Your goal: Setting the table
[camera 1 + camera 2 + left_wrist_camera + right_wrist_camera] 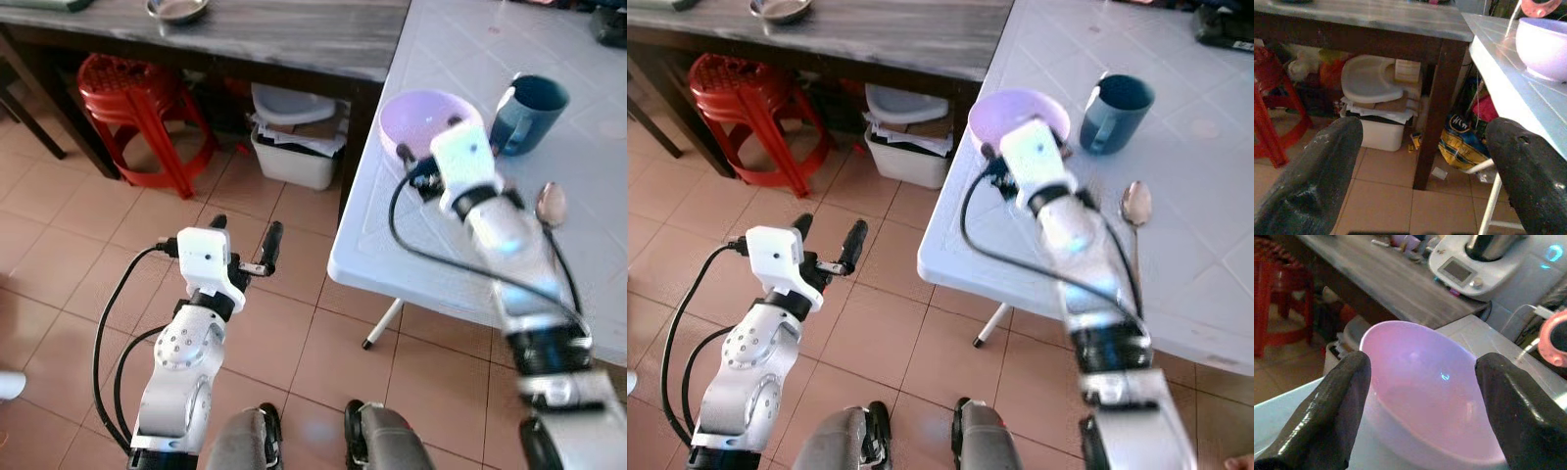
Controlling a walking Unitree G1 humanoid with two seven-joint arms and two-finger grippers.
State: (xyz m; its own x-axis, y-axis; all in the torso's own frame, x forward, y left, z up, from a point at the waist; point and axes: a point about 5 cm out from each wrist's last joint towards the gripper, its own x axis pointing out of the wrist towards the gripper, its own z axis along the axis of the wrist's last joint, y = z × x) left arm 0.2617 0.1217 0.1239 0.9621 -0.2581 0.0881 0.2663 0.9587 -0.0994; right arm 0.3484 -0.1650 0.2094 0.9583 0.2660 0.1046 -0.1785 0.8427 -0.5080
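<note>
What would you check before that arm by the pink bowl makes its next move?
1. Right gripper fingers open, one on each side of the pink bowl: ok.
2. Bowl upright on the white table, near its corner: ok.
3. Bowl empty inside: ok.
4. Blue mug stands apart from the bowl: ok.
5. Spoon lies beside the right arm; touching it: cannot tell.
6. Left gripper open, over the floor, off the table: ok.

Daylight is bright and even in both eye views, and the white tabletop looks washed out toward its far edge. The right arm is smeared with motion blur; the left arm is sharp. Deep shadow lies under the dark table. In the right wrist view the bowl is soft, with a small glint inside, and the near fingers are blurred.
</note>
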